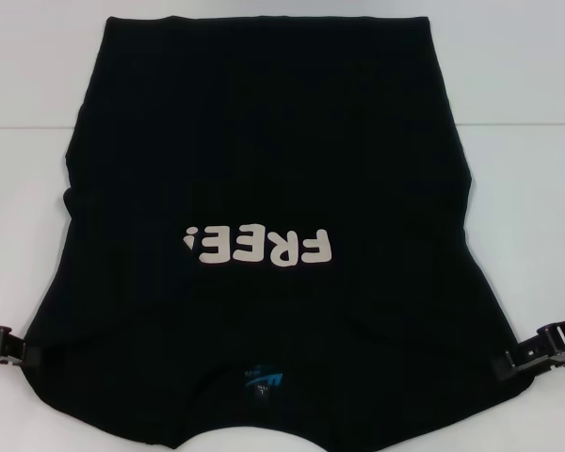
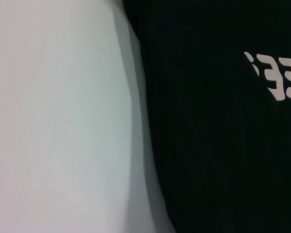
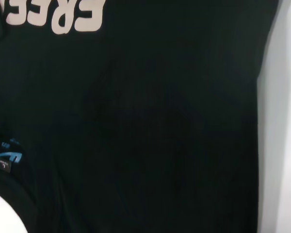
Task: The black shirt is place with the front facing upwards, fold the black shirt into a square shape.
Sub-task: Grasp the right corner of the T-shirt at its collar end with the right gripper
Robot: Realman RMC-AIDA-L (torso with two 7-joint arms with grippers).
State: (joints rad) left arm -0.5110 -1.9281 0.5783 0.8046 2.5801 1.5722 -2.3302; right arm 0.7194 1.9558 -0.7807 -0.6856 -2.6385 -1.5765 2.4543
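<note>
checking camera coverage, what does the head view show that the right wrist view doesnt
Only the head view shows the whole black shirt spread on the white table, with the left gripper and right gripper at its near side edges. Only the right wrist view shows the blue neck label up close beside the shirt's neck opening. Both share the white FREE! lettering.
</note>
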